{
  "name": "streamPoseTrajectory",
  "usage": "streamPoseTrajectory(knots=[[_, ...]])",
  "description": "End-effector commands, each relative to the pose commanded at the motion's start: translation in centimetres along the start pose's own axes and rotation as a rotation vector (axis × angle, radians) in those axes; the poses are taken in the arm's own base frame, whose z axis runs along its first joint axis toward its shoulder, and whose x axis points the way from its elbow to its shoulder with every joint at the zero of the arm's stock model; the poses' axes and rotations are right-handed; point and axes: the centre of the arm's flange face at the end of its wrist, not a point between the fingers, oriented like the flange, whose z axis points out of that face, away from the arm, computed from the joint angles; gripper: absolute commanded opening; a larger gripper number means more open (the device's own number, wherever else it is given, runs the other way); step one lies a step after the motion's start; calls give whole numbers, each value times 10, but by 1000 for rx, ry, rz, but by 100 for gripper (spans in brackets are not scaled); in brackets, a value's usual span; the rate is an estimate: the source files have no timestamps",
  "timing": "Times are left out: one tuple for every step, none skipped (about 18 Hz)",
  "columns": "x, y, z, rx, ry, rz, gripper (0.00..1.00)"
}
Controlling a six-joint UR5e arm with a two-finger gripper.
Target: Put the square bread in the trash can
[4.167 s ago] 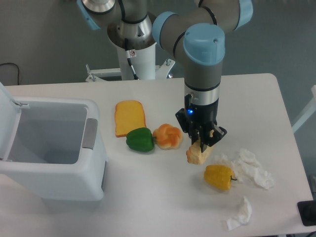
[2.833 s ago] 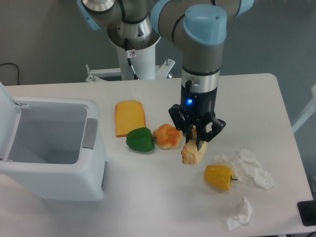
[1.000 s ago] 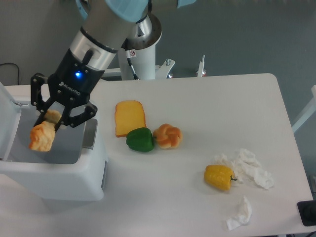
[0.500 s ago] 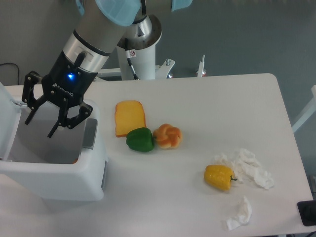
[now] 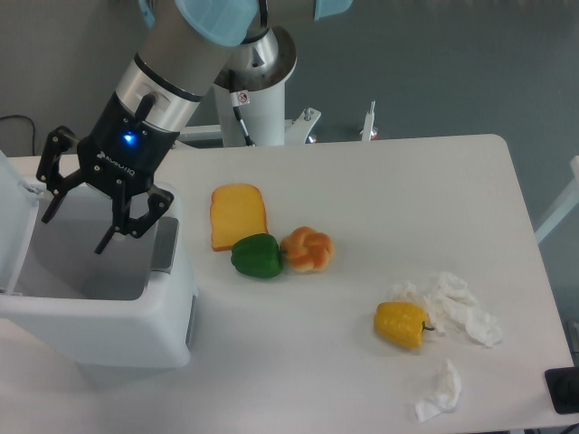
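My gripper (image 5: 74, 231) hangs over the open mouth of the white trash can (image 5: 172, 325) at the left, its black fingers spread open with nothing between them. The can's lid stands raised at the far left. The square bread is out of view; the part of the can's inside that I can see shows only bare grey wall.
A flat orange toast slice (image 5: 238, 215), a green pepper (image 5: 257, 256) and a knotted orange bun (image 5: 307, 250) lie mid-table. A yellow pepper (image 5: 401, 324) and crumpled white tissues (image 5: 457, 307) lie at the right, another tissue (image 5: 441, 391) near the front edge.
The gripper carried the bread from mid-table over to the trash can, opened, and the bread dropped out of sight. Over the last half second the open fingers shifted only slightly.
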Motion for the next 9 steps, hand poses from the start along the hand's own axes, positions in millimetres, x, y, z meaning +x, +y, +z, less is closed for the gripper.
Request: streamPoseTrajectory(knots=[[-3, -2, -6, 10, -10, 19, 100], [-6, -4, -11, 17, -26, 60, 100], [-13, -5, -17, 17, -55, 118, 100], [-20, -8, -24, 18, -85, 165, 100], [-22, -7, -27, 10, -105, 192, 100], [-23, -7, -28, 1, -130, 203, 100], [-25, -6, -30, -12, -156, 205, 100], [-27, -6, -31, -20, -178, 217, 100], [-28, -7, -33, -31, -199, 256, 100]])
